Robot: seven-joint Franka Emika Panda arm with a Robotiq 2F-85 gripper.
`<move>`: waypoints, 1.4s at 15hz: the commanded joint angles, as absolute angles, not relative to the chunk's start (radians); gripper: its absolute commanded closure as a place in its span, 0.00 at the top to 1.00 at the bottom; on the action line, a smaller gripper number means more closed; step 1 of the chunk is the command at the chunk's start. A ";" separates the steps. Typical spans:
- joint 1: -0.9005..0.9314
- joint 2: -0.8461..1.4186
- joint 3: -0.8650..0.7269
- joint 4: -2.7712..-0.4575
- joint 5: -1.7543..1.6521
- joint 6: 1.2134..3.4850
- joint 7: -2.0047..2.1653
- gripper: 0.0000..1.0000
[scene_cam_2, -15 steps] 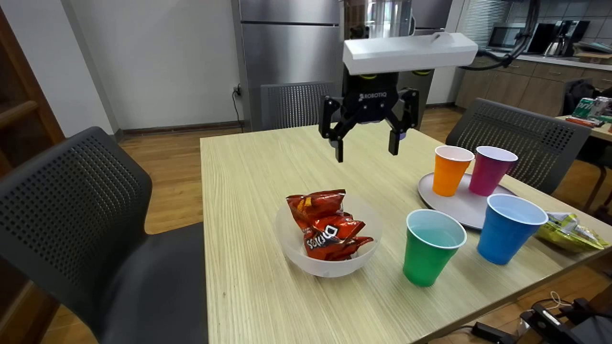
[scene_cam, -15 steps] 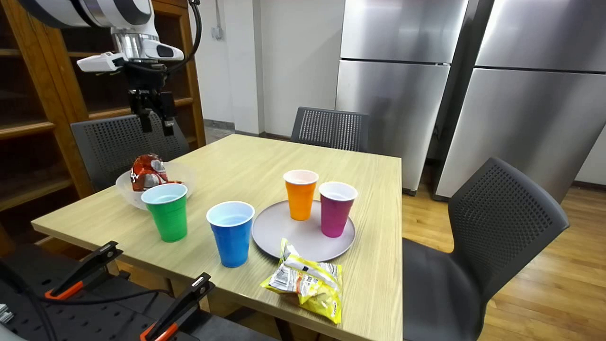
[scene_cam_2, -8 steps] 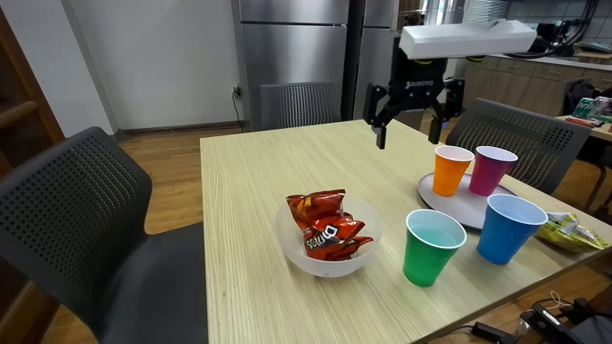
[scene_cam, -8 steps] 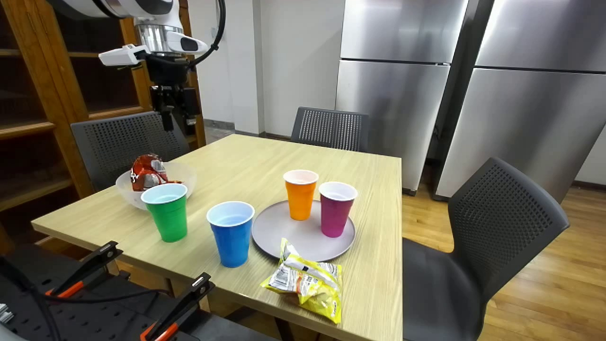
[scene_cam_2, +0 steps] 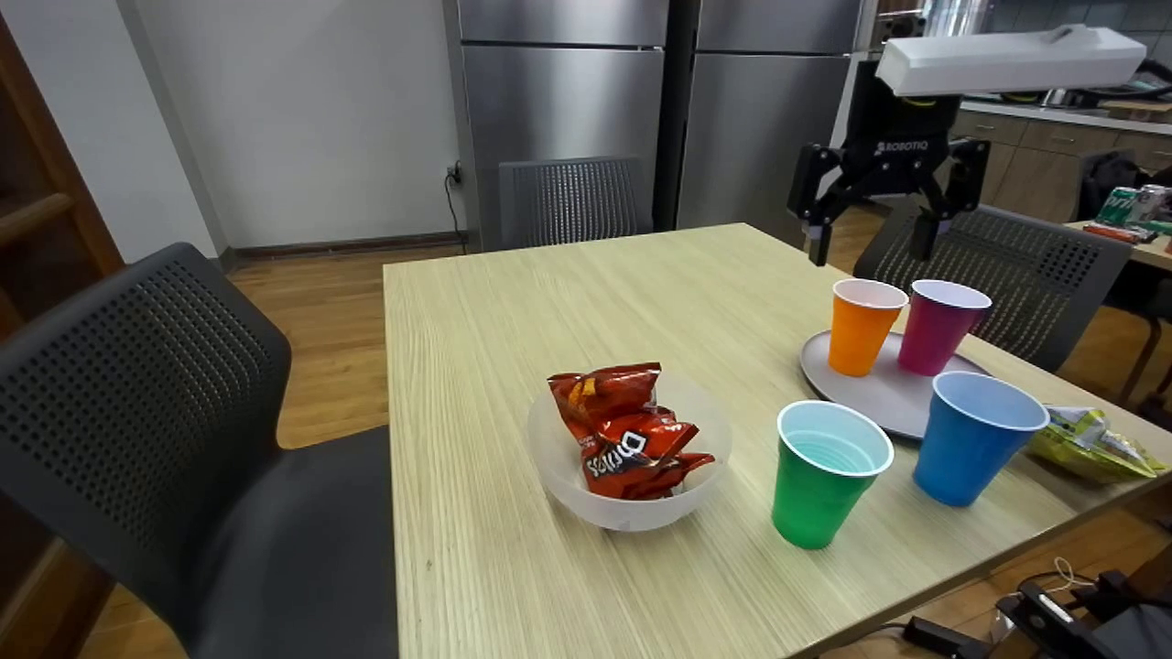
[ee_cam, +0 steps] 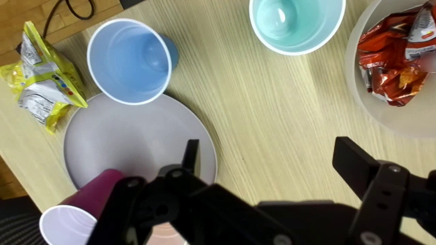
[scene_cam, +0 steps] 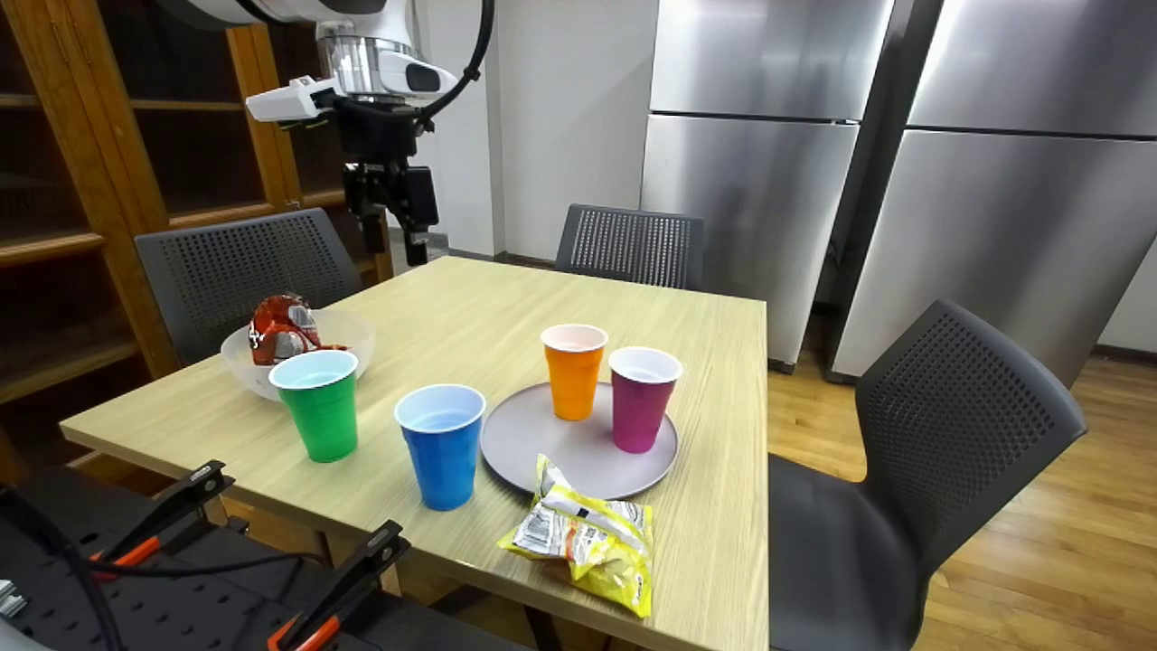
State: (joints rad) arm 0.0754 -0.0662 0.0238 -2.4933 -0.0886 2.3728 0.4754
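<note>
Clearly ROBOTIQ-lettered tool (scene_cam_2: 872,244), Doritos bag (scene_cam_2: 634,456)

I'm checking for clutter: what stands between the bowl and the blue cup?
In both exterior views, the green cup stands roughly between the bowl and the blue cup.

Pincer (scene_cam_2: 870,245): black. Green cup (scene_cam_2: 818,499), blue cup (scene_cam_2: 961,453), orange cup (scene_cam_2: 859,337) and magenta cup (scene_cam_2: 934,339): white rims. Doritos bag (scene_cam_2: 632,448): red, white lettering. Plate (ee_cam: 136,132): grey, possibly mauve-tinted. Surface (scene_cam_2: 549,302): pale, wood-grained.
</note>
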 commanded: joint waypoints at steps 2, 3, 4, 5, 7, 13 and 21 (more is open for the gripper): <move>0.021 -0.103 0.000 -2.539 -0.055 2.378 0.403 1.00; 0.015 -0.095 -0.006 -2.541 -0.049 2.381 0.390 1.00; 0.009 -0.085 -0.013 -2.543 -0.035 2.383 0.372 1.00; 0.004 -0.080 -0.018 -2.546 -0.028 2.383 0.360 1.00; -0.005 -0.068 -0.027 -2.553 -0.011 2.387 0.338 1.00; -0.020 -0.008 -0.049 -2.556 0.032 2.399 0.310 1.00; -0.030 0.098 -0.070 -2.544 0.036 2.398 0.307 1.00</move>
